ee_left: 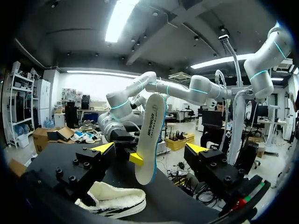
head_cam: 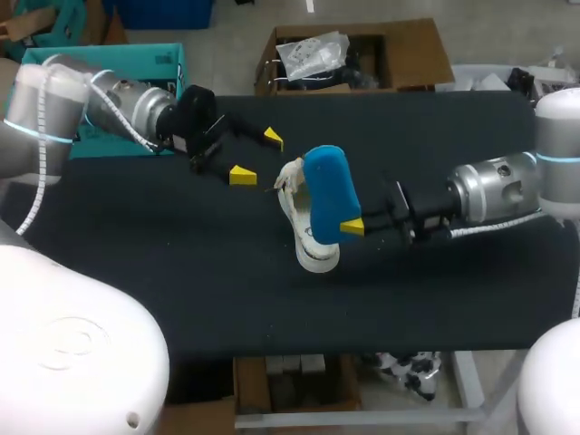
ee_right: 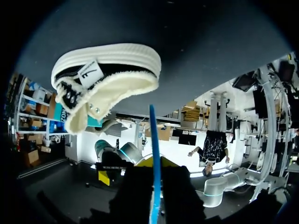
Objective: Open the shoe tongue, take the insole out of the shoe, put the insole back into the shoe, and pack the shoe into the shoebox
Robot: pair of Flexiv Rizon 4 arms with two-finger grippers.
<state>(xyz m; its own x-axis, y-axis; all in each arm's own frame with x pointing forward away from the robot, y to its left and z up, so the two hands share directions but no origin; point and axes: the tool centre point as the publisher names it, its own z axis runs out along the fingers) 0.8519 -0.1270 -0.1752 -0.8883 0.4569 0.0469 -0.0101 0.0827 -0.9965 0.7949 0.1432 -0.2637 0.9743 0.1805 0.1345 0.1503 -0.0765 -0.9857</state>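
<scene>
- Now the right tool (head_cam: 350, 225) clamps the blue insole (head_cam: 327, 193) upright, close by the shoe (head_cam: 314, 256) on the desk (head_cam: 181, 290).
- Near the shoe, the left tool (head_cam: 257, 156) gapes wide, empty.

Head camera looks down from behind; both wrist cameras face each other closely, sharing the insole (ee_left: 150, 144).

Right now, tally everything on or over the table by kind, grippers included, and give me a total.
shoe: 1
insole: 1
shoebox: 1
grippers: 2 (left gripper, right gripper)
Total: 5
</scene>
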